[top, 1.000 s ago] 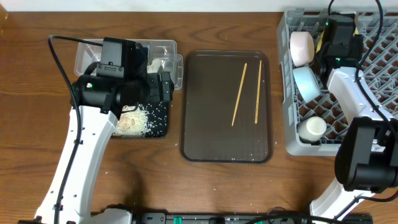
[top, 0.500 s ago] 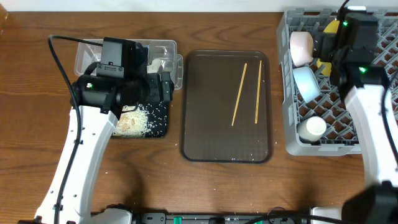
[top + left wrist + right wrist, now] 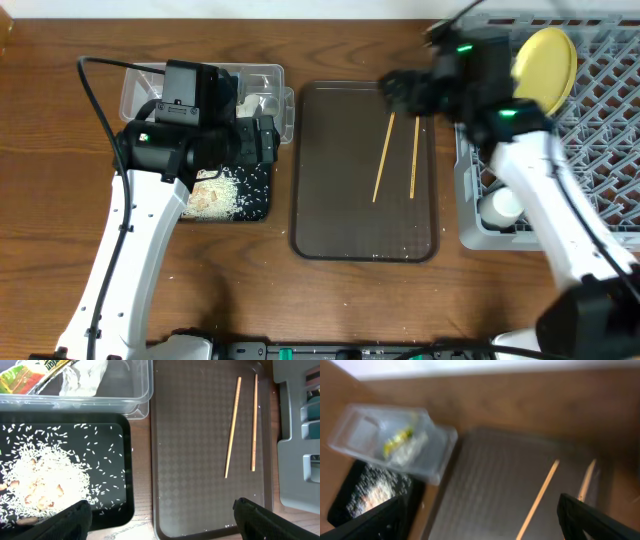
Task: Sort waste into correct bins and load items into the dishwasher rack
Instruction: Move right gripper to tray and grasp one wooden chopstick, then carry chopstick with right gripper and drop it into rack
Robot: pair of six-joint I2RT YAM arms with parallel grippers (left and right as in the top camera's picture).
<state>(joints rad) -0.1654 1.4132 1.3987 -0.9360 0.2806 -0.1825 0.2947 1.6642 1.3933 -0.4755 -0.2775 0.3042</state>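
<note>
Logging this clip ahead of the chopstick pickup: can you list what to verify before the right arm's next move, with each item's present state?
1. Right gripper open, nothing held: ok.
2. Both chopsticks lie flat on the brown tray, apart from each other: ok.
3. Right gripper centred over one chopstick: cannot tell; its wrist view is blurred.
4. Left gripper open, empty, off to the side of the chopsticks: ok.
5. Yellow plate stands on edge in the rack: ok.
</note>
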